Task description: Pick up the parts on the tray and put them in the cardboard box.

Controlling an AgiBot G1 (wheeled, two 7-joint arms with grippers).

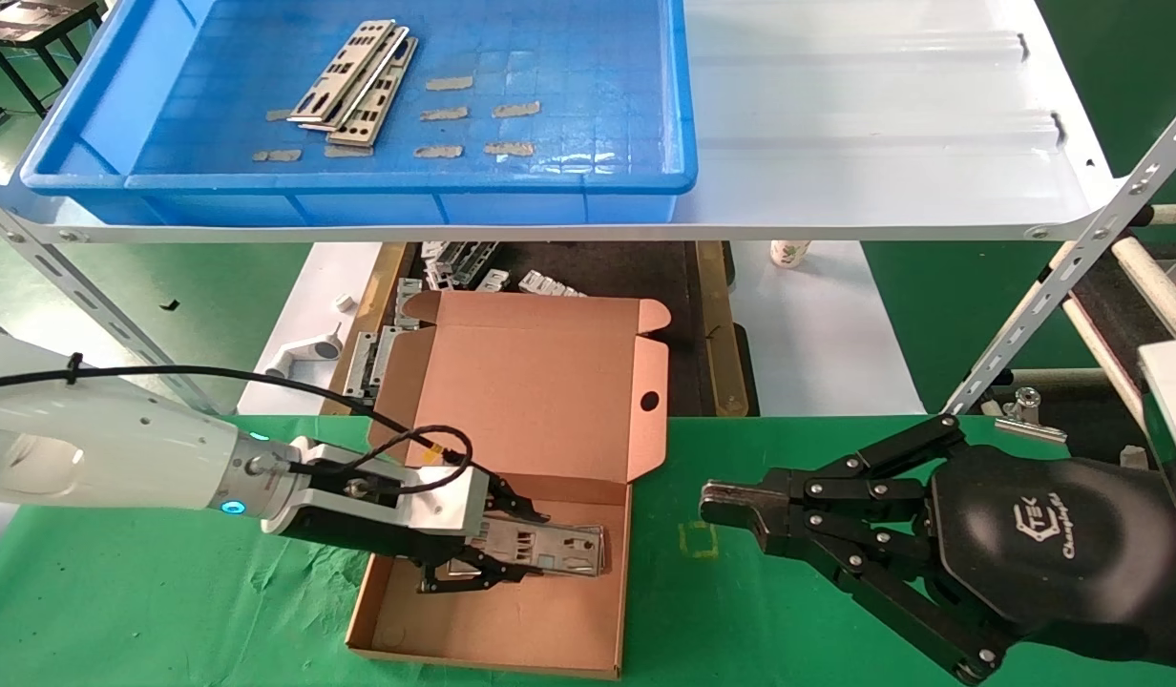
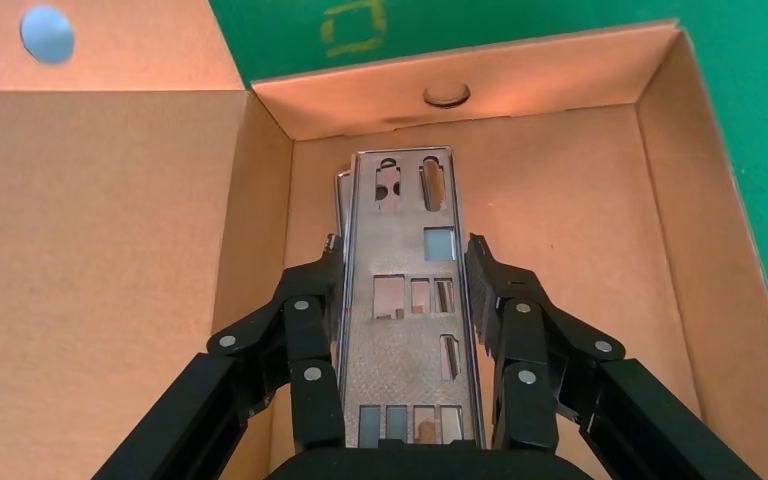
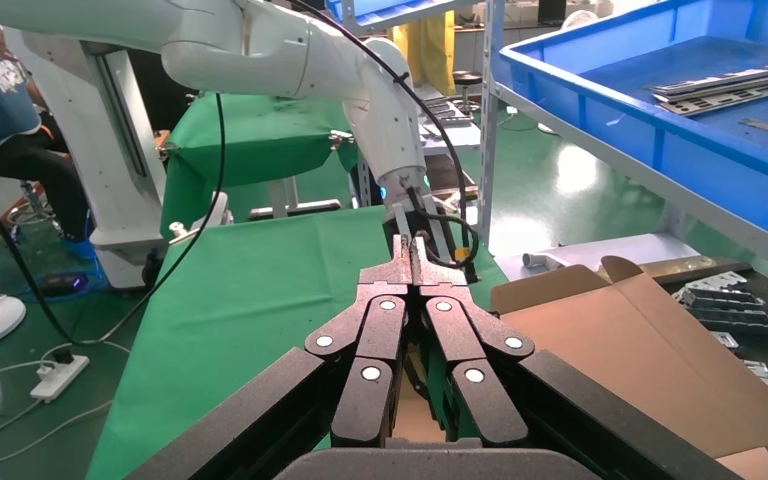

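Left gripper clamped on a part inside the cardboard box, over another plate. Risk: snagging it on release. Right gripper at 3 o'clock, pressed together.

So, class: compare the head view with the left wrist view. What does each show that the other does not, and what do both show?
Only the head view shows the blue tray on the white shelf, more parts lying in it, and the right gripper shut above the green cloth. Only the left wrist view shows a second plate's edge under the held plate. Both show the left gripper shut on a plate inside the cardboard box.
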